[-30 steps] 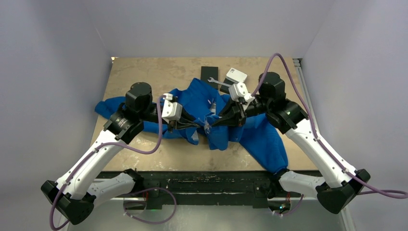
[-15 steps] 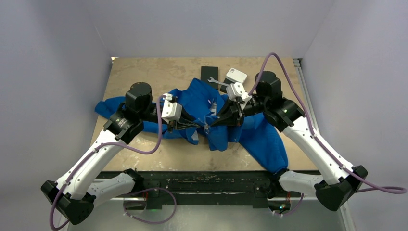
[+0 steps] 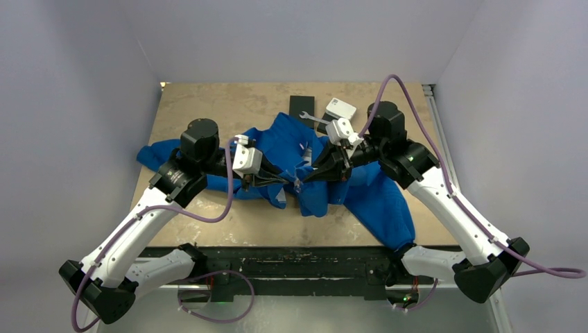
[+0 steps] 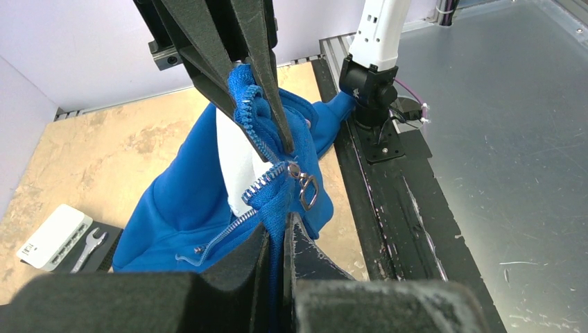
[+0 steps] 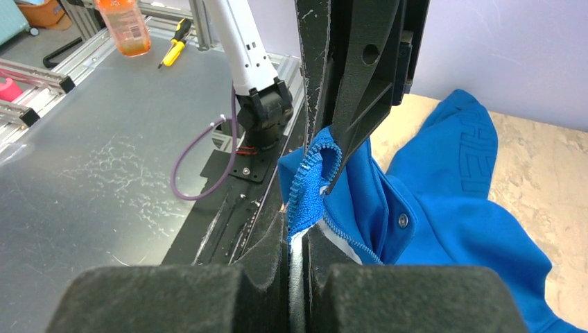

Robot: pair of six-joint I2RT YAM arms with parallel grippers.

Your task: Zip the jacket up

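Zip ends held for mating
Left gripper [image 4: 281, 232] and right gripper [image 5: 298, 236] are clamped shut on the jacket's [image 3: 291, 142] zip edges; the free end should be fed squarely into the slider [image 4: 303, 184], at one o'clock.

1. From above, the left arm [image 3: 177, 182] and right arm [image 3: 409, 161] cover parts of the jacket [image 3: 286, 135]; zipper teeth there are too small to read.
2. Right wrist view: orange bottle [image 5: 123, 24], sliced off by the top edge.
3. Left pincer [image 4: 279, 236] fingers, blurred along the bottom.
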